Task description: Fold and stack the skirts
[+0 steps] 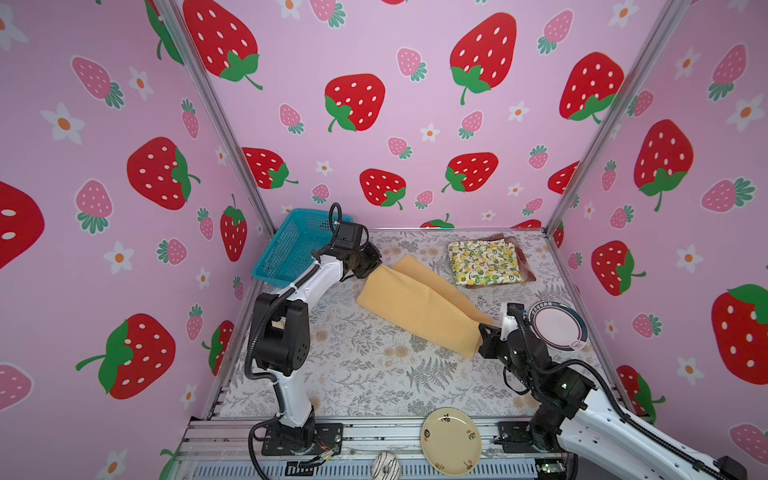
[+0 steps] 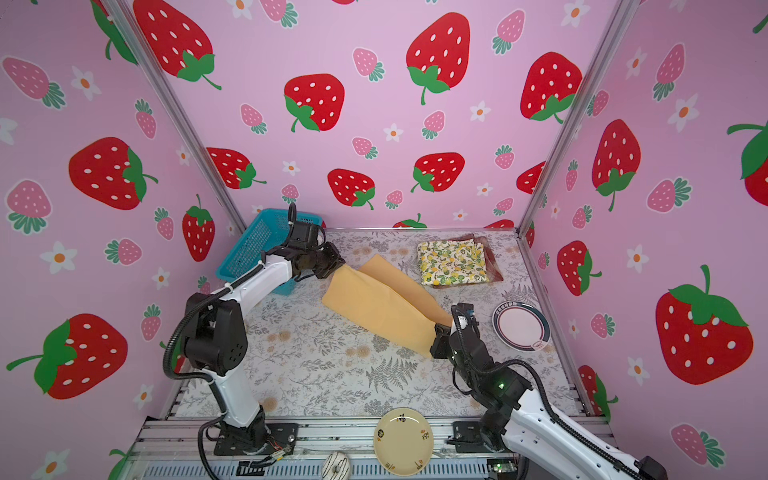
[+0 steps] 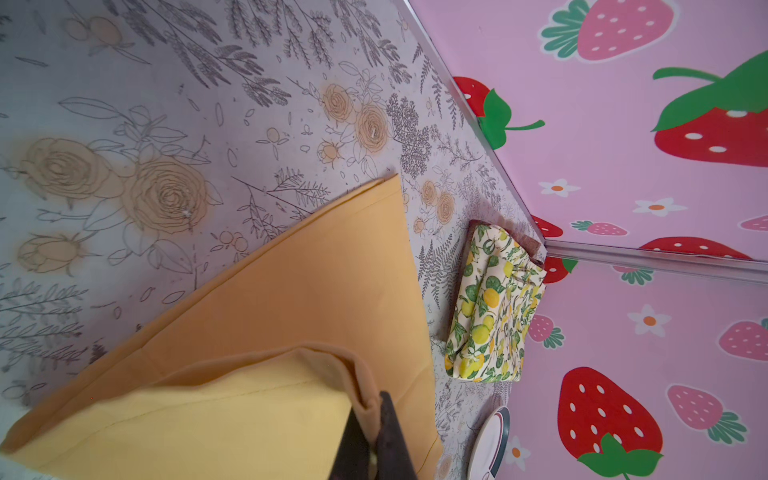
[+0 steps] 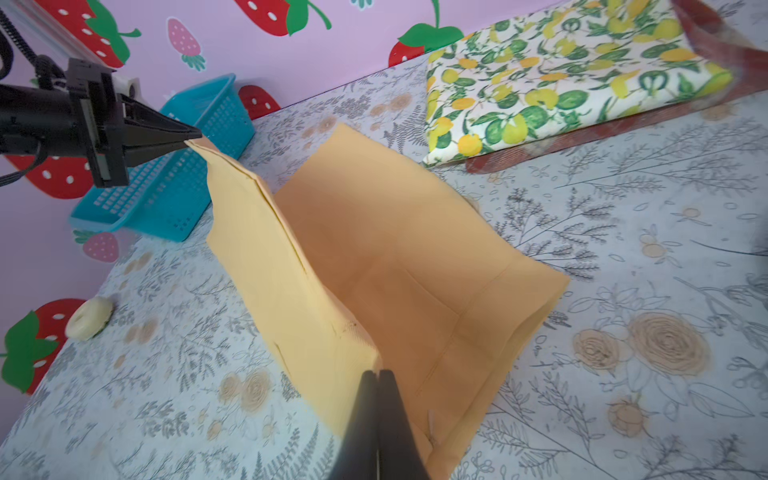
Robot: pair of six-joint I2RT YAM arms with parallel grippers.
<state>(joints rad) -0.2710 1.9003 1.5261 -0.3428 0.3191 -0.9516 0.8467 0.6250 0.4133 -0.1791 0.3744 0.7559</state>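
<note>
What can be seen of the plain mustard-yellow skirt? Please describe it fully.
The mustard-yellow skirt is plain soft cloth with stitched seams. Its lower layer lies flat on the floral table, while the left gripper and right gripper, both shut, each pinch a corner of the upper edge, holding that flap raised.

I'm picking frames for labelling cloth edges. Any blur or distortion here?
Both top views: wide-angle stretch splays the walls, mustard skirt sharp. Right wrist view: plaid skirt smeared near the corner. Left wrist view: left gripper soft, close to the lens.
</note>
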